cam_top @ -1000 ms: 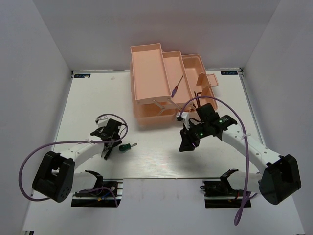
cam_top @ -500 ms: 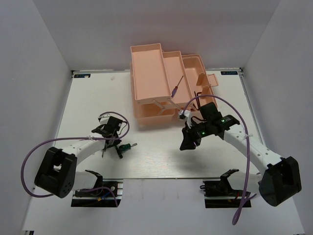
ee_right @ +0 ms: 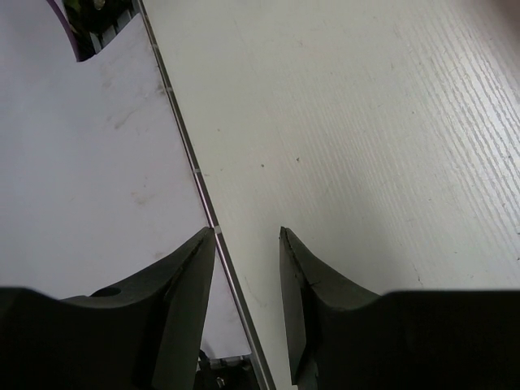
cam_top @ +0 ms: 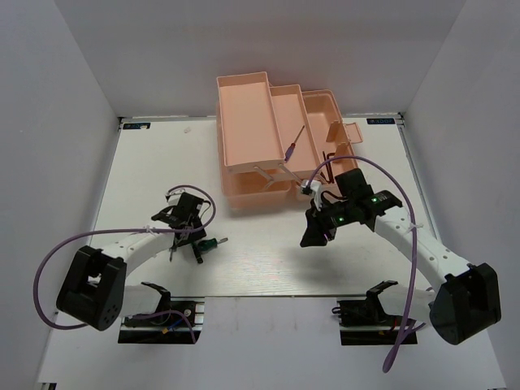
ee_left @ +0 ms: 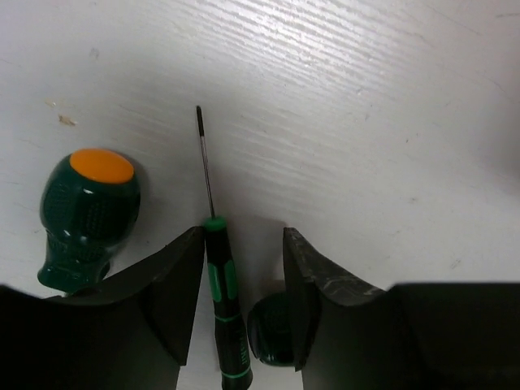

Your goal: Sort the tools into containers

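Observation:
My left gripper (ee_left: 243, 237) is open and low over the table. A thin screwdriver with a black and green handle (ee_left: 221, 276) lies between its jaws, against the left finger. A stubby green-handled screwdriver with an orange cap (ee_left: 88, 211) lies just left of the jaws. A dark green rounded tool end (ee_left: 272, 329) sits by the right finger, partly hidden. In the top view this gripper (cam_top: 187, 246) has a green tool (cam_top: 210, 243) beside it. The pink toolbox (cam_top: 244, 122) holds a thin purple-handled screwdriver (cam_top: 293, 145) and dark hex keys (cam_top: 328, 156). My right gripper (cam_top: 312, 236) is open and empty.
The toolbox stands open at the back middle of the table, its trays fanned out. The right wrist view shows my right gripper (ee_right: 248, 236) over bare white table, with the table's metal front edge (ee_right: 195, 175) running under it. Side walls close the table left and right.
My left gripper has moved a little right, low over the tools beside the green screwdriver. The right arm has shifted only slightly.

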`<act>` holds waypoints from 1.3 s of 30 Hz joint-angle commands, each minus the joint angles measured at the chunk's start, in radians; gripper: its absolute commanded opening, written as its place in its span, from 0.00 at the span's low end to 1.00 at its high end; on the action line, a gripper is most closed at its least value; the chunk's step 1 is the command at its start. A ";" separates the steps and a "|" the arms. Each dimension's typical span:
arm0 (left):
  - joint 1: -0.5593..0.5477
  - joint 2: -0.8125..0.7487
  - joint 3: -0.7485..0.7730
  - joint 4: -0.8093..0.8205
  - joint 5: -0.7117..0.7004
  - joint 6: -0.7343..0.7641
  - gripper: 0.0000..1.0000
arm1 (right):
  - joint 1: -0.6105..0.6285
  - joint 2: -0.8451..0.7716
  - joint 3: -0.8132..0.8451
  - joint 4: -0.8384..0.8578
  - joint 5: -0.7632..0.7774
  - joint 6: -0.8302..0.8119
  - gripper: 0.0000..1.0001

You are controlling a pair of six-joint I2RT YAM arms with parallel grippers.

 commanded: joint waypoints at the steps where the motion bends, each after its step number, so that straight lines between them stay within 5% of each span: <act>1: -0.005 -0.030 -0.043 -0.046 0.089 -0.016 0.53 | -0.009 -0.022 -0.008 0.013 -0.035 0.007 0.44; 9: -0.014 -0.012 -0.054 -0.046 0.118 -0.016 0.14 | -0.024 -0.037 -0.008 0.014 -0.042 0.011 0.44; 13: -0.014 -0.026 -0.039 -0.057 0.099 -0.016 0.04 | -0.032 -0.037 -0.010 0.014 -0.047 0.013 0.45; 17: -0.014 -0.078 0.035 -0.121 0.043 -0.007 0.00 | -0.041 -0.039 -0.013 0.013 -0.048 0.011 0.60; 18: -0.014 -0.108 0.050 -0.148 0.020 -0.007 0.00 | -0.043 -0.037 -0.013 0.013 -0.050 0.010 0.76; 21: -0.014 -0.157 0.122 -0.211 -0.025 -0.007 0.00 | -0.047 -0.050 -0.013 0.017 -0.033 0.007 0.77; 23: -0.014 -0.196 0.181 -0.242 -0.045 0.002 0.00 | -0.052 -0.063 -0.017 0.024 -0.015 0.017 0.72; 25: -0.014 -0.219 0.237 -0.281 -0.057 0.011 0.00 | -0.059 -0.070 -0.022 0.033 -0.005 0.020 0.44; 27: -0.014 -0.263 0.282 -0.281 -0.048 0.039 0.00 | -0.064 -0.077 -0.025 0.046 0.019 0.036 0.02; 34: -0.014 -0.435 0.388 -0.120 0.081 0.141 0.00 | -0.093 -0.120 -0.050 0.095 0.145 0.051 0.00; 39: -0.014 -0.310 0.483 0.162 0.406 0.224 0.00 | -0.107 -0.114 -0.045 0.095 0.166 0.043 0.00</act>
